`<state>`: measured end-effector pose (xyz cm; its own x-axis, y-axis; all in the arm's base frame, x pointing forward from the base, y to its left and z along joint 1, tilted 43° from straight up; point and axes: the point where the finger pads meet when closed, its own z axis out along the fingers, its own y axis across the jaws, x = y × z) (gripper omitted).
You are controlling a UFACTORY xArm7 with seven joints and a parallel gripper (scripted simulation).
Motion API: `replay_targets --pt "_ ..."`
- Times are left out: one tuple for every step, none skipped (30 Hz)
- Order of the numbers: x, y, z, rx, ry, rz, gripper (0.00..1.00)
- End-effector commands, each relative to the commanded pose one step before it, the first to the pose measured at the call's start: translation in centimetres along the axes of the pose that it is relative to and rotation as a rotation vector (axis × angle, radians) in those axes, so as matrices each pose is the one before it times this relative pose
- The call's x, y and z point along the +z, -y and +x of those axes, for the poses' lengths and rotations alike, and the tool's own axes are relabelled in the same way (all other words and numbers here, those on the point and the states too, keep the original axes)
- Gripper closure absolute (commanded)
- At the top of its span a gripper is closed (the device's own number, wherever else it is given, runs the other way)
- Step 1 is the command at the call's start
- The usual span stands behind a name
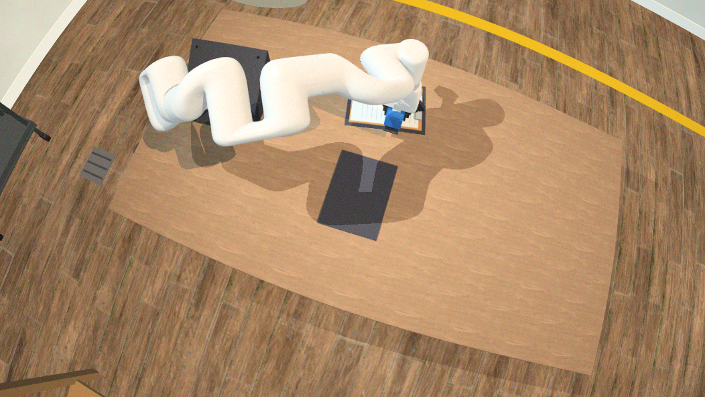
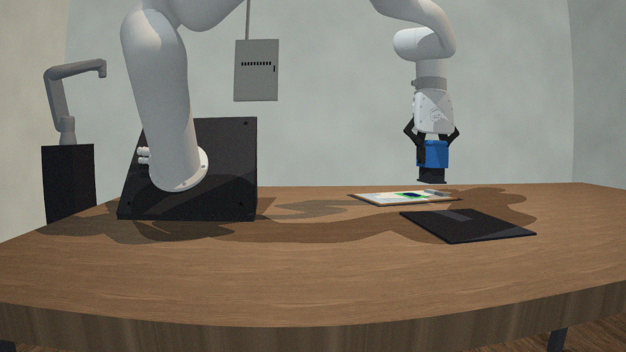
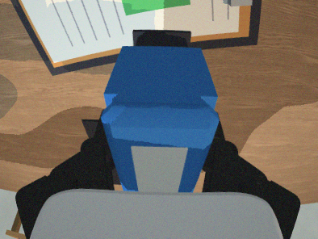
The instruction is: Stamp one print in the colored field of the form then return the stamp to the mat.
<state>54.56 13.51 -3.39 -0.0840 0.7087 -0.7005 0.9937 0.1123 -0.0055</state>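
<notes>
The blue stamp (image 1: 394,118) (image 2: 437,154) (image 3: 161,74) with its black base hangs in the air above the near edge of the form, looking about upright. My gripper (image 2: 433,153) (image 3: 160,107) is shut on it, a black finger at each side. The form (image 1: 363,110) (image 2: 372,197) (image 3: 81,24) lies on the table. Its green field (image 2: 400,194) (image 3: 157,5) bears a dark blue mark (image 2: 411,194), with green showing around it in the exterior view; the wrist view cuts the field off. The black mat (image 1: 344,197) (image 2: 481,227) holds nothing.
A grey clip (image 1: 417,115) (image 2: 437,192) (image 3: 240,2) stands up at the right end of the form. The black base block (image 1: 226,51) (image 2: 227,162) of the arm is at the left. The mat lies nearer the front of the table than the form.
</notes>
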Motion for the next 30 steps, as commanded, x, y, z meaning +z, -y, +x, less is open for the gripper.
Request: replay_targets --pt "-0.198 0.445 -6.792 0.14045 -0.01813 -0.02012 0.69" --pt "0.124 0.143 -0.942 0.02733 -0.00342 0.00393 0.69" --pt "0.1 0.087 -0.864 0.01929 -0.00292 0.00304 0.69" --pt "0.074 0.062 -0.88 0.01139 -0.00193 0.00189 0.69" --pt "0.051 0.003 -0.983 0.00477 -0.00085 0.00081 0.69" --pt "0.039 -0.061 -1.093 0.00076 -0.00014 0.00013 0.69" --pt "0.042 -0.083 -1.158 0.0 0.0 0.0 0.69" --pt "0.045 -0.075 -1.17 0.0 0.0 0.0 0.69" --pt "0.04 -0.056 -1.147 0.0 0.0 0.0 0.69" --pt "0.029 -0.039 -1.115 0.0 0.0 0.0 0.69" --pt "0.014 -0.031 -1.093 0.0 0.0 0.0 0.69" --pt "-0.001 -0.031 -1.088 0.0 0.0 0.0 0.69" --pt "-0.014 -0.033 -1.095 0.0 0.0 0.0 0.69" --pt "-0.027 -0.035 -1.106 0.0 0.0 0.00001 0.69" --pt "-0.041 -0.035 -1.113 0.0 0.0 0.00002 0.69" --pt "0.0 0.0 0.0 0.0 0.0 0.0 0.69" --pt "0.0 0.0 0.0 0.0 0.0 0.0 0.69" --pt "-0.119 -0.054 -1.957 0.0 0.00001 0.00003 0.69" --pt "-0.006 -0.008 -0.203 0.0 0.00001 0.00005 0.69" --pt "-0.008 -0.012 -0.279 0.0 0.0 0.00001 0.69" --pt "-0.01 -0.015 -0.357 0.0 0.0 0.0 0.69" --pt "-0.013 -0.018 -0.435 0.0 0.0 0.0 0.69" --pt "-0.015 -0.022 -0.512 0.0 0.0 0.0 0.69" --pt "-0.017 -0.025 -0.583 0.0 0.0 0.0 0.69" --pt "-0.019 -0.028 -0.647 0.0 0.0 0.0 0.69" --pt "-0.02 -0.029 -0.701 0.0 0.0 0.0 0.69" --pt "-0.022 -0.033 -0.746 0.0 0.0 0.0 0.69" --pt "-0.022 -0.032 -0.763 0.0 0.0 0.0 0.69" --pt "-0.022 -0.033 -0.751 0.0 0.0 0.0 0.69" --pt "-0.021 -0.031 -0.726 0.0 0.0 0.0 0.69"
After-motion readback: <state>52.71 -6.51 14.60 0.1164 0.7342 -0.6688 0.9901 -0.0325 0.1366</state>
